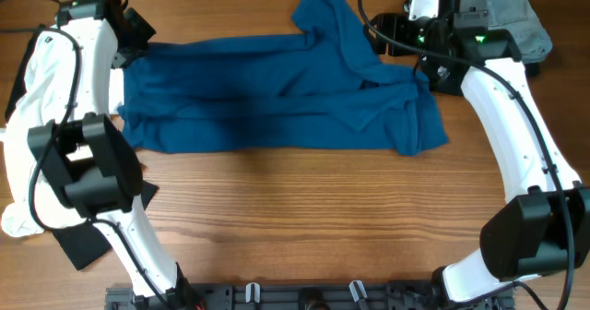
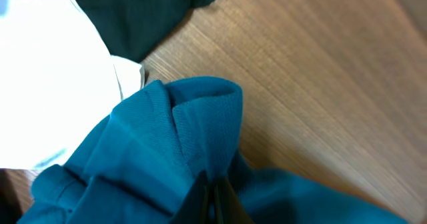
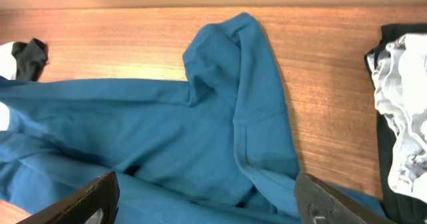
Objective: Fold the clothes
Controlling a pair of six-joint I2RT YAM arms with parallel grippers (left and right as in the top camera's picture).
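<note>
Wood table (image 1: 304,218), teal shirt (image 1: 277,98) pinched in left end effector (image 2: 212,192)

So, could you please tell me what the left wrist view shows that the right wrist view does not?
Only the left wrist view shows the left end effector shut on a bunched edge of the teal shirt. Only the right wrist view shows the right end effector open over the shirt, a flap of it reaching toward the far table edge, and a grey-white garment at the right. Both show the shirt and the wooden table.
</note>
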